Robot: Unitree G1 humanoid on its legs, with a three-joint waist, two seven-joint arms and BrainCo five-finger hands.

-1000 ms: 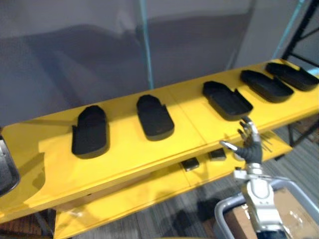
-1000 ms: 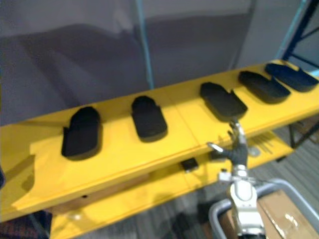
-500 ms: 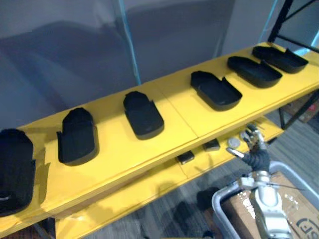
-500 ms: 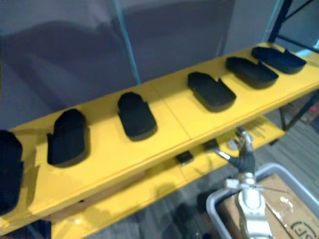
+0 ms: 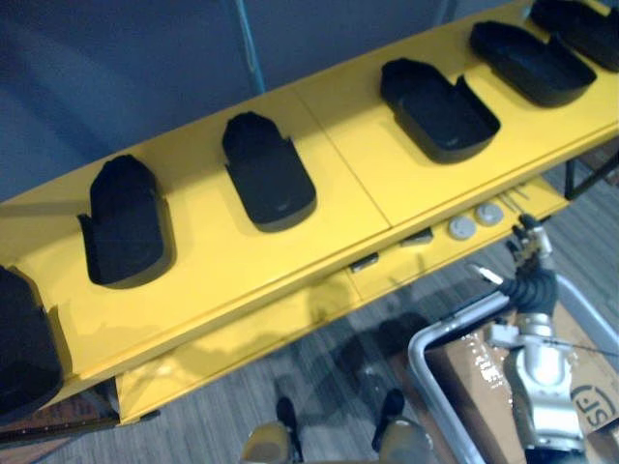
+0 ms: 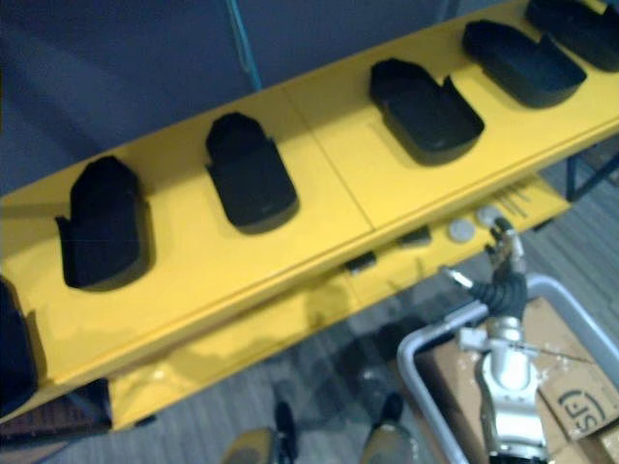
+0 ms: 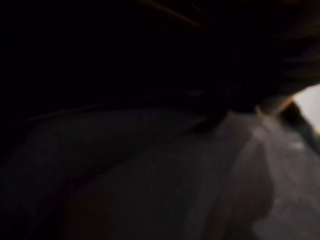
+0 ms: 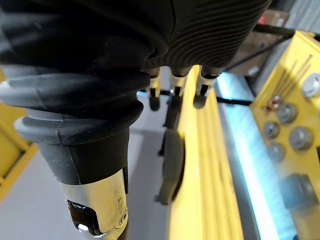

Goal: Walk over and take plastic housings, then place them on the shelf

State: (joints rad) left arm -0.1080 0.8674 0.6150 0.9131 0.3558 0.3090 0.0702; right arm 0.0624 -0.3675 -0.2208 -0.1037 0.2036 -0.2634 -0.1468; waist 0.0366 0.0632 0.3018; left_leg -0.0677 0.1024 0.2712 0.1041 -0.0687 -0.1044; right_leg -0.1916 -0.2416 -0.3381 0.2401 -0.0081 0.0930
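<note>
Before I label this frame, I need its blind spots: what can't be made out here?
Left wrist view: dark and blurred; nothing can be identified.
Leftmost plastic housing: cut by the left eye view's edge.
Farthest-right housing: cut by the top corner.
Round parts on the lower shelf: too small to identify.

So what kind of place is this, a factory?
Probably a factory or workshop. A long yellow shelf holds black plastic housings in a row, small round metal parts lie on the lower shelf, and a cardboard box sits inside a grey metal frame.
</note>
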